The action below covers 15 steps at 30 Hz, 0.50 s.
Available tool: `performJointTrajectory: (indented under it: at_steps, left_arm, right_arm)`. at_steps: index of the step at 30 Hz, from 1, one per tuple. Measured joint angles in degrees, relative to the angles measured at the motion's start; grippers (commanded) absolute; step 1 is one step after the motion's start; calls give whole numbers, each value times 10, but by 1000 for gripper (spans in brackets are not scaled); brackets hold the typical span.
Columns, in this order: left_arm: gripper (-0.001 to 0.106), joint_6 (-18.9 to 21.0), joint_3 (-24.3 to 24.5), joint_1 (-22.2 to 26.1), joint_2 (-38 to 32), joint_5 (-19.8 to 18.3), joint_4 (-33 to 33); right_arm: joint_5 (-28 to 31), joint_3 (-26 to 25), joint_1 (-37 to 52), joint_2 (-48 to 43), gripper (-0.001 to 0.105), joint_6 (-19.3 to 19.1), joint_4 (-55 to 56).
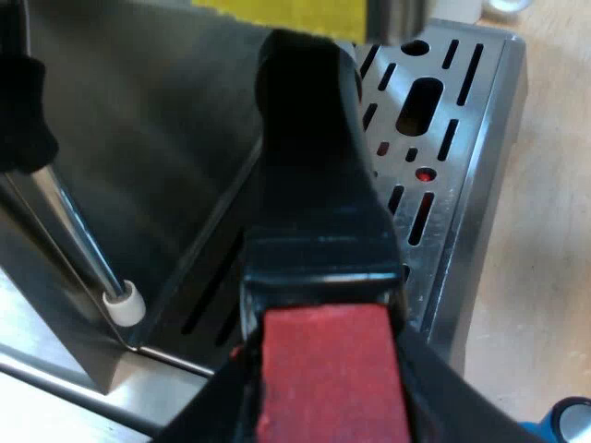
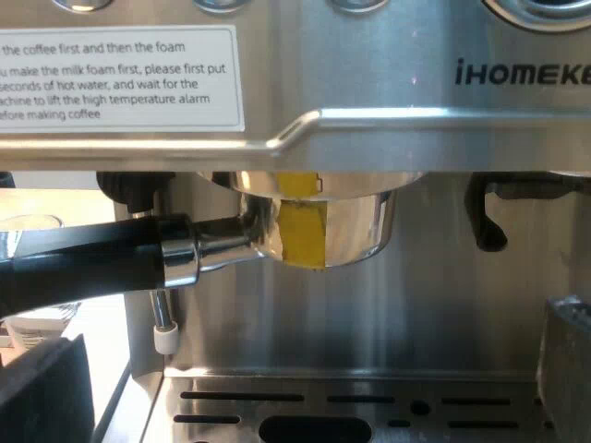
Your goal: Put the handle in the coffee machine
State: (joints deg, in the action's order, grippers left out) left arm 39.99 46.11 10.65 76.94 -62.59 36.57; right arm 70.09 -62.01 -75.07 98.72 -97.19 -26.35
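The espresso machine (image 2: 443, 120) stands on the desk (image 1: 545, 277), its steel front carrying a printed label and a brand name. Below lies its slotted drip tray (image 2: 369, 392), whose outer edge runs along the bare wood of the desk. The holder (image 2: 346, 226) sits up in the machine's front, above the drip tray, its metal bowl seated under the overhang; whether it is fully locked I cannot tell. Its dark handle (image 2: 92, 263) reaches out sideways, passing in front of the steam wand (image 2: 162, 318). The left gripper (image 1: 323, 406) pinches the handle at its red end (image 1: 328, 369), a black finger pressed on either side. The right gripper (image 2: 305, 378) hangs before the machine's front, facing the holder, its fingers (image 2: 42, 392) spread wide with nothing between them. A strip of yellow tape (image 2: 302, 231) runs down the bowl. A blue object (image 1: 568, 420) lies on the desk near the drip tray's corner, too little showing to name it.
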Motion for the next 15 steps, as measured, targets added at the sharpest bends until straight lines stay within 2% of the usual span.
performJointTrajectory:
  at_steps: [9, 15]
  left_arm:
    - [0, 33, -1, 0, 0, -4, -40]
    - [0, 43, -1, 1, 0, -15, -43]
  right_arm:
    - [0, 0, 0, 0, 103, 0, 0]
    - [0, 0, 0, 0, 103, 0, 0]
